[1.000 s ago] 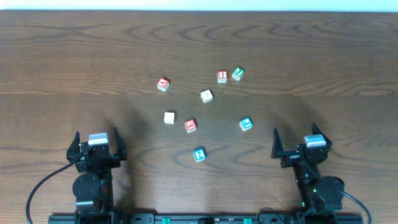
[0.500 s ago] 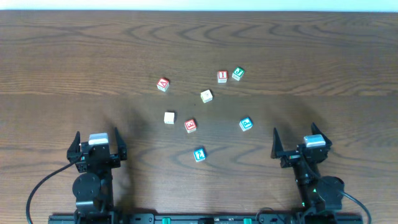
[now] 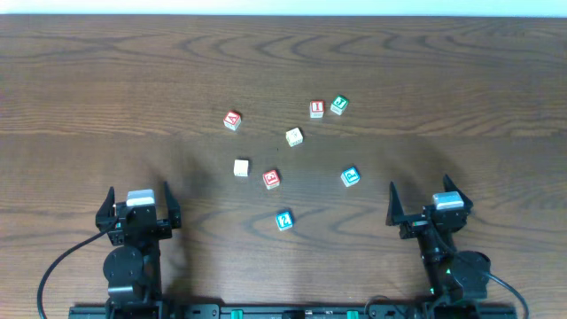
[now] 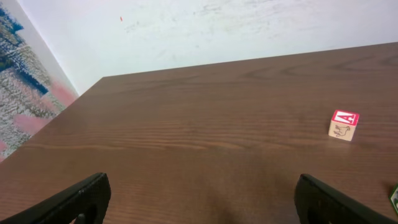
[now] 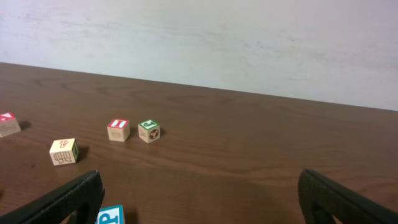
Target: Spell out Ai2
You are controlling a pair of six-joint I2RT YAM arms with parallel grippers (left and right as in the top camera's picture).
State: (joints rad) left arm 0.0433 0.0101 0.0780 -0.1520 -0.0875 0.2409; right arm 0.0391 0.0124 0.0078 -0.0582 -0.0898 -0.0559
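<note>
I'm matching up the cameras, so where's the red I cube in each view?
Overhead: red I cube above centre, slightly right.
Left wrist: not in view.
Right wrist: red I cube left of centre, mid-height.
Shared landmark: green cube immediately to its right in both.

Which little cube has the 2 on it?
Start at the robot's edge of the wooden table, where the left gripper and right gripper sit. The 2 cube lies about midway between them, closest to that edge of all the cubes. It is blue-printed; the other blue cube lies farther back, to its right.
</note>
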